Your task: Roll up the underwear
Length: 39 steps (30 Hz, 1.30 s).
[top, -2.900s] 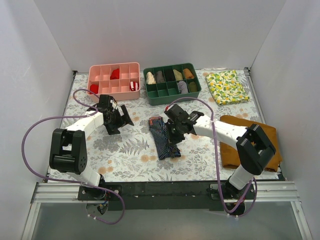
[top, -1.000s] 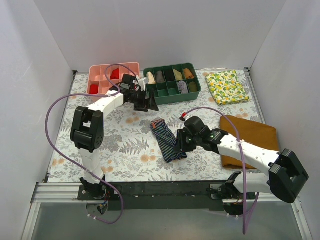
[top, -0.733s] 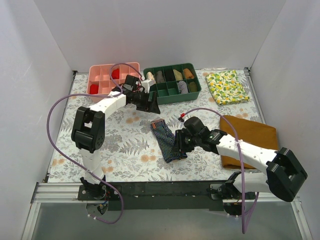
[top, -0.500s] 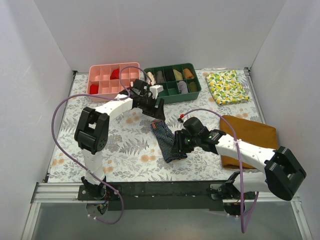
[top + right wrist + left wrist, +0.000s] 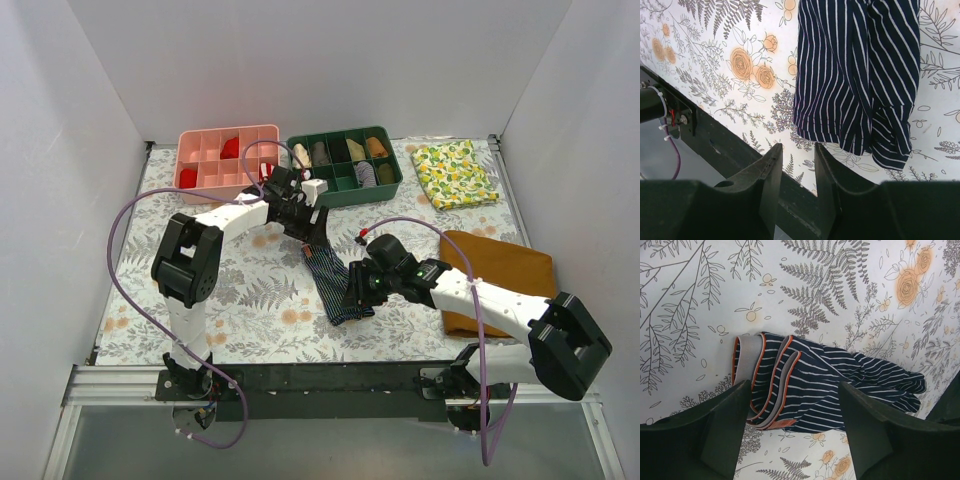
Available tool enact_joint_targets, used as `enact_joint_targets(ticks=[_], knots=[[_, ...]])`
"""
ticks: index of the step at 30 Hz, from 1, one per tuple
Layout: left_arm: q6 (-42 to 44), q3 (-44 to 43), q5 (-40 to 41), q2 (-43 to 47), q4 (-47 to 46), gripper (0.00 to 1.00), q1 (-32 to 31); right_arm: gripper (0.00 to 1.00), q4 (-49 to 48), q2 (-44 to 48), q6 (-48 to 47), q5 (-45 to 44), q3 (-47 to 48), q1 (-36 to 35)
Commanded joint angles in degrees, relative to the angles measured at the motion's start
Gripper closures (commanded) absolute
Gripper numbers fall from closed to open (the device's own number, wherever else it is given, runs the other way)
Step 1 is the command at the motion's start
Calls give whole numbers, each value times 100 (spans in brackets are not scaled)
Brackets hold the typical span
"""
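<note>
The underwear is dark navy with thin stripes. It lies folded into a long narrow strip on the floral tablecloth, running from far to near. In the left wrist view the underwear shows its grey, orange-edged waistband folds at the left end. My left gripper hovers over that far waistband end, open wide, fingers straddling the cloth without touching it. My right gripper is at the strip's near right side. It is open by a narrow gap, and its fingers hold nothing. The underwear's near end lies just beyond them.
A pink tray and a green tray with rolled items stand at the back. A lemon-print cloth lies back right, and a mustard-brown cloth under the right arm. The black front rail runs close to the right fingers.
The left arm swung from the left side past the pink tray to the strip's far end. The right gripper shifted only a little, staying by the strip's near end.
</note>
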<state>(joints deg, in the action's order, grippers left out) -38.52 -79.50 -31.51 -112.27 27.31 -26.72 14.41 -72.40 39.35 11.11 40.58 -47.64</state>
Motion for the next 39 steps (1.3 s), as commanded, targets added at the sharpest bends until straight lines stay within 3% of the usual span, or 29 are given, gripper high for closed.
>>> enact_joint_targets(ticks=[1, 14, 16, 21, 22, 31, 39], knots=[[82, 93, -13, 65, -121, 33, 0, 60, -132, -28, -7, 66, -41, 18], [-94, 453, 162, 601, -428, 46, 0, 60, -158, -169, -7, 110, -68, 18], [-138, 453, 223, 627, -437, 56, 0, 60, -158, -178, -7, 110, -68, 18], [-156, 427, 215, 619, -463, 67, 0, 60, -123, -204, 2, 75, -76, 18], [-173, 410, 215, 601, -463, 74, 0, 60, -123, -204, 11, 49, -76, 18], [-243, 181, 285, 346, -393, 100, 0, 61, 44, -204, -33, -197, -155, 18], [-270, 14, 347, 293, -393, 100, 0, 63, -219, -336, -51, -487, -340, 18]])
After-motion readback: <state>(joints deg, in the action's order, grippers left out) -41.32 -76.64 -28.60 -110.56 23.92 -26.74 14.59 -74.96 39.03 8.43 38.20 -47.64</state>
